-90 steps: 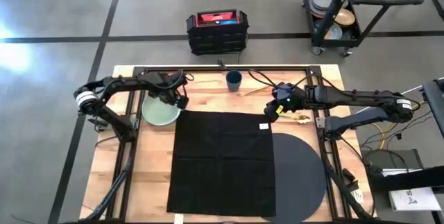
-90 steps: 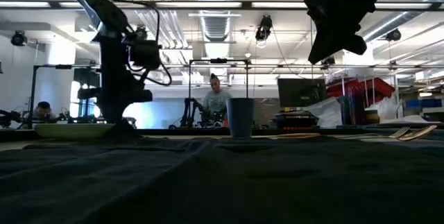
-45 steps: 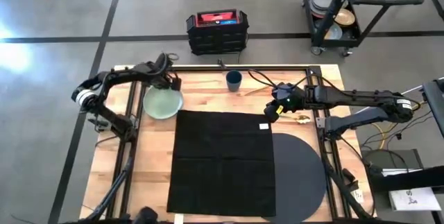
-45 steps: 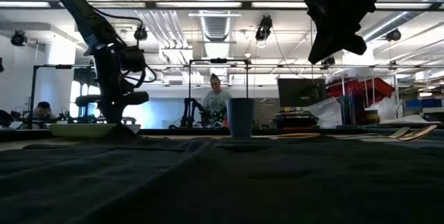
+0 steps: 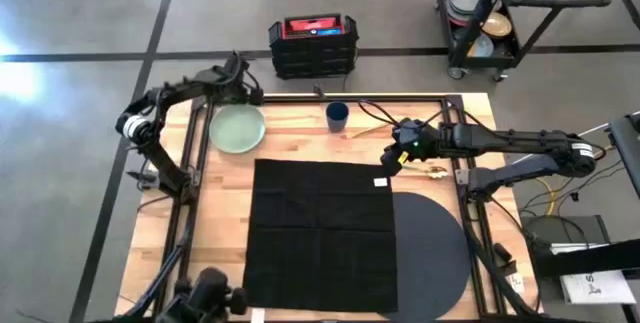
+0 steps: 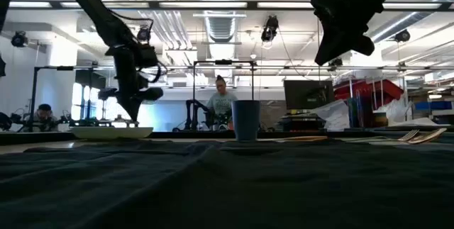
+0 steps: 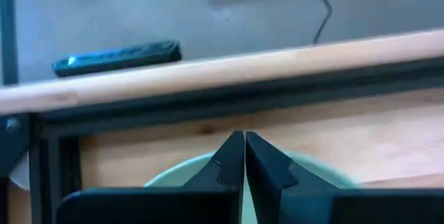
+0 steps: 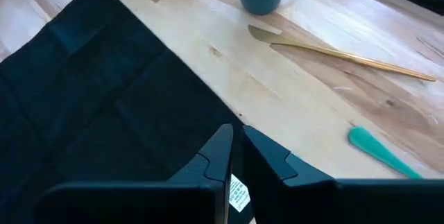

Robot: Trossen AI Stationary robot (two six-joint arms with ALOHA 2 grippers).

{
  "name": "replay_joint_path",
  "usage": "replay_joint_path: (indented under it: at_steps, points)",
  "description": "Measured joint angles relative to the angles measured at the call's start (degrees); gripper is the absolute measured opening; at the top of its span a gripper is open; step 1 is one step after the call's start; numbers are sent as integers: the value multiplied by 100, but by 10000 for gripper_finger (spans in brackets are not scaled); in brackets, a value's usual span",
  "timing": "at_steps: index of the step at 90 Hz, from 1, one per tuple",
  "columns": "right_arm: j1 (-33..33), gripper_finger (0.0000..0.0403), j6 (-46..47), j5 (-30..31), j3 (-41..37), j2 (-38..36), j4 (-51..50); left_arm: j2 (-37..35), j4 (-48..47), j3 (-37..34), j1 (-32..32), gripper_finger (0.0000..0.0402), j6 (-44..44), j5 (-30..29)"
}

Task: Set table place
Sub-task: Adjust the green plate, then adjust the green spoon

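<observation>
The black napkin (image 5: 320, 233) lies spread across the middle of my desk (image 5: 215, 223), reaching its near edge and overlapping the grey placemat (image 5: 435, 253) toward the near right corner. My right claw (image 5: 398, 157) hovers closed over the napkin's far right corner. Near the far edge sit the blue cup (image 5: 337, 116) and pale green plate (image 5: 237, 127), with my left claw (image 5: 243, 85) closed, empty, beyond the plate.

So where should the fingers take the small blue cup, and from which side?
Probably the rim of the cup, from straight above, one finger inside and one outside. It stands upright and open-topped on the table, apart from the black napkin. The right gripper hovers nearest.
</observation>
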Motion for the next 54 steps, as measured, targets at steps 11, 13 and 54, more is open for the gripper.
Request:
replay_joint_path:
  at_steps: [11, 13, 54]
  points:
    - [0, 18, 19, 0, 0, 0, 2, -210, -535, 442, -86, 0, 153, 655]
    - [1, 18, 21, 1, 0, 0, 2, -258, -634, 489, -120, 0, 145, 757]
    - [-337, 15, 269, -235, -583, 315, -455, -1625, -1412, -339, -2283, 0, 90, 1184]
